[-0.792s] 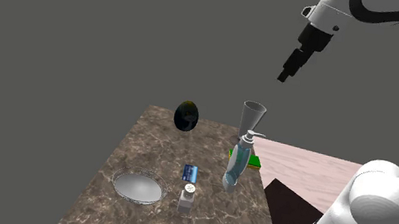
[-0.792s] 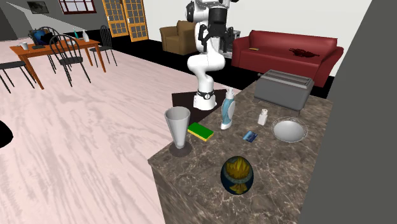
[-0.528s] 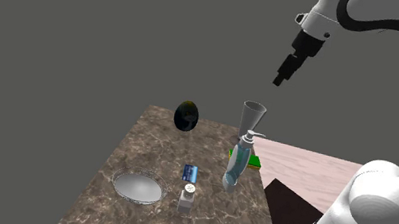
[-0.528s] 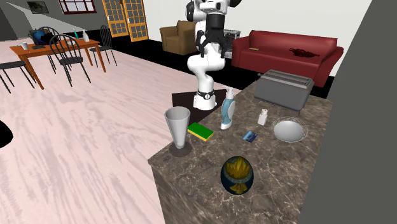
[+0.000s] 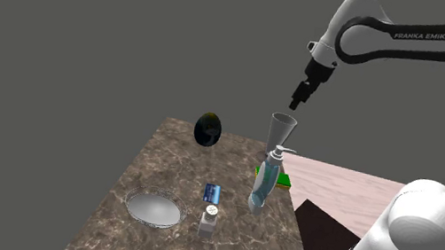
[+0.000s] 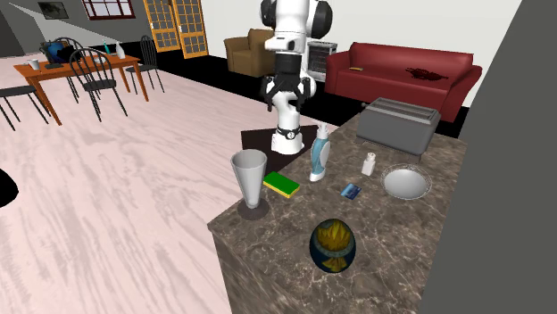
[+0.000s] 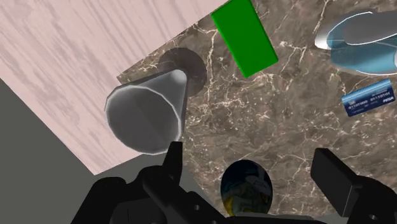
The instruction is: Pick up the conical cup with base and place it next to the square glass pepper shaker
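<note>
A grey conical cup (image 5: 282, 128) (image 6: 249, 174) stands upright on its round base at the far corner of the marble counter (image 5: 178, 172), close to the edge. My gripper (image 5: 298, 100) (image 6: 287, 96) hangs open in the air above the cup, a little to the shoulder view's right, with nothing in it. In the wrist view the cup (image 7: 149, 111) lies just beyond one finger (image 7: 175, 159), outside the gripper (image 7: 254, 168). The small square pepper shaker (image 5: 209, 221) (image 6: 368, 164) stands near the metal bowl, well away from the cup.
Between cup and shaker stand a blue-white pump bottle (image 5: 263, 184) (image 6: 319, 153), a green sponge (image 5: 280, 180) (image 7: 243, 36) and a blue card (image 5: 212, 192) (image 7: 369, 100). A dark egg-shaped ornament (image 5: 207, 129) (image 7: 247, 188), a metal bowl (image 5: 153, 208) and a toaster (image 6: 399, 123) share the counter.
The arm has carried the gripper down and toward the shoulder view's left, closer to the cup's rim. The fingers stay open. Nothing on the counter has moved.
</note>
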